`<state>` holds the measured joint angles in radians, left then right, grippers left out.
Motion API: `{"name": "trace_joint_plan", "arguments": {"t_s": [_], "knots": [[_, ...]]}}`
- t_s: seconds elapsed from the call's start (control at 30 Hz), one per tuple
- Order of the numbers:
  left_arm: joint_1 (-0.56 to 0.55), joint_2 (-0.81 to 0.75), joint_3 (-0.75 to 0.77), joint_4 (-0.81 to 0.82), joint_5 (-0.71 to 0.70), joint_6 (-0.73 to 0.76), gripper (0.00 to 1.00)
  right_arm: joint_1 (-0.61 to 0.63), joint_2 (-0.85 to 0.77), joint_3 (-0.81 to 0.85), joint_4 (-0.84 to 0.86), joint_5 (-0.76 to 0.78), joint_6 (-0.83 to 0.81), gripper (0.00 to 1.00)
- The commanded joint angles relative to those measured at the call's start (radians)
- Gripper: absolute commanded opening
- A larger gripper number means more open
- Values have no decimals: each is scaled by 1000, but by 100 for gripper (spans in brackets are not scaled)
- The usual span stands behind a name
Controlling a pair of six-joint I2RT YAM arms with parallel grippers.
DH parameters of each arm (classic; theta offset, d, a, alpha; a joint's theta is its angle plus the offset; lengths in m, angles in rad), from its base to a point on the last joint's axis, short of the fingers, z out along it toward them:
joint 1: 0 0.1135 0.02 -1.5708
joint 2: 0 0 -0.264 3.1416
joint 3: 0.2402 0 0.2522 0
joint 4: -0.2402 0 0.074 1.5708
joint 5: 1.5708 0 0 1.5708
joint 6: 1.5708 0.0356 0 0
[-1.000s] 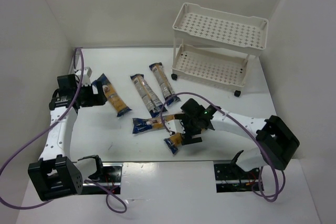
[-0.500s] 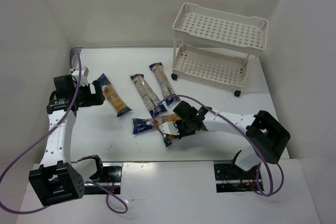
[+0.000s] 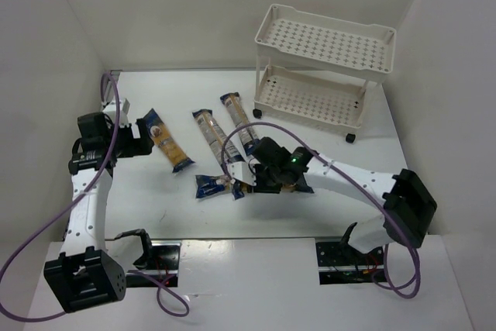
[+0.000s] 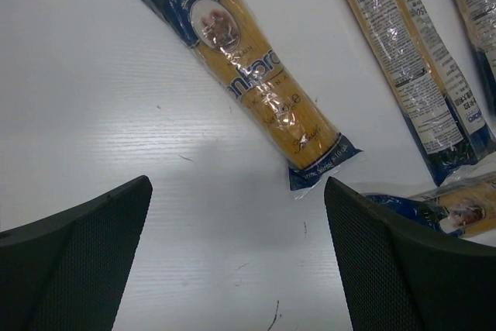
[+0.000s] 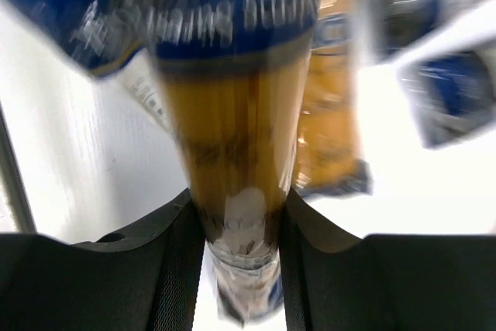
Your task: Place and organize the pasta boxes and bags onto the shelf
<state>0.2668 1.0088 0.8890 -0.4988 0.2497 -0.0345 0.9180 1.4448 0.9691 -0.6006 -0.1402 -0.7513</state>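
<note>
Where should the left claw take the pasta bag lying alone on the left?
Across the yellow middle of the pasta bag, from straight above, left claw turned crosswise to it: it lies flat, long and narrow, on its own.

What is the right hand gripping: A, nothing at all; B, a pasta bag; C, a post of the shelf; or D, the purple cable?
B: in the right wrist view a pasta bag with a blue end and a yellow-orange middle is pinched between the two fingers of the right hand.
</note>
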Motion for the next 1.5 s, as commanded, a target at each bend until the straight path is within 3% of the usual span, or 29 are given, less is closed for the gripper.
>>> {"name": "trace_joint_plan", "arguments": {"t_s": [0.0,0.3,0.57,0.9,0.97,1.03,1.1,1.23,1.37,1.47], "knots": [[6,-32,-15,57,32,-18,99,12,-122,144,-72,54,58,0],[6,-61,-15,75,33,-18,99,12,-216,180,-53,137,150,0],[6,-61,-15,66,2,-18,98,12,-294,434,41,295,184,0],[6,-39,5,66,-49,12,98,-39,-294,743,244,536,40,0],[6,-27,5,66,-58,21,98,-39,-285,769,362,632,-38,0],[6,-18,14,66,-58,21,98,-54,-253,814,482,688,-179,0],[6,-9,14,66,-58,21,98,-105,-168,900,495,737,-242,0],[6,28,24,88,-47,21,96,-233,13,1160,429,755,-264,0],[6,76,48,97,-38,1,96,-312,164,1212,450,797,-316,0],[6,120,71,97,-26,-44,96,-404,312,1367,392,806,-266,0]]}}
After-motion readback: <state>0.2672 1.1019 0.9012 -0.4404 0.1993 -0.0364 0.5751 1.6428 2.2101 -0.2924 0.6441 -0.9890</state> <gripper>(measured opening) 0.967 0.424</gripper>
